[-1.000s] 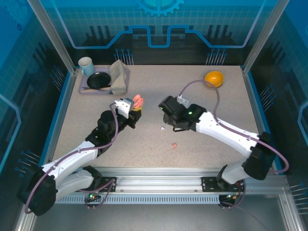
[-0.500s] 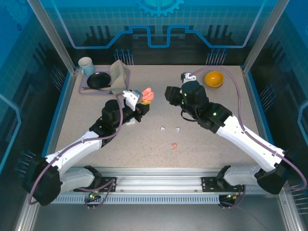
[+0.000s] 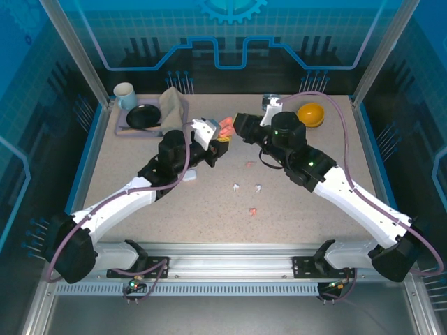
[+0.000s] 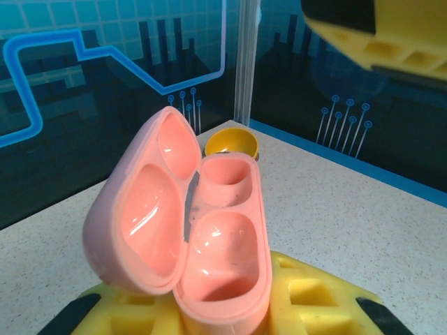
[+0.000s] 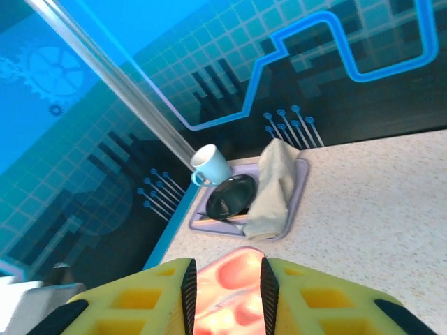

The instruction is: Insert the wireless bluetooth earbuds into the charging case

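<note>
My left gripper [image 3: 218, 140] is shut on the base of a salmon-pink charging case [image 3: 225, 128], held above the table with its lid open. In the left wrist view the case [image 4: 223, 251] shows empty wells between my yellow fingers [image 4: 314, 300]. My right gripper [image 3: 239, 125] hovers just right of it, jaws partly apart and nothing held. The case [image 5: 230, 293] shows through the gap of that gripper [image 5: 227, 286]; I cannot tell if they touch. Several earbuds lie on the table: a pink one [image 3: 250, 165], two white ones [image 3: 237, 187] [image 3: 258, 188] and another pink one [image 3: 252, 211].
An orange bowl [image 3: 311, 114] sits at the back right. A lilac tray [image 3: 122, 129] at the back left holds a blue mug [image 3: 125, 94], a black plate [image 3: 143, 116] and a folded cloth [image 3: 173, 112]. A small pale object [image 3: 190, 176] lies beside the left arm.
The left gripper carried the pink case farther back and to the right. The right gripper rose higher and swung back to meet it, uncovering earbuds below.
</note>
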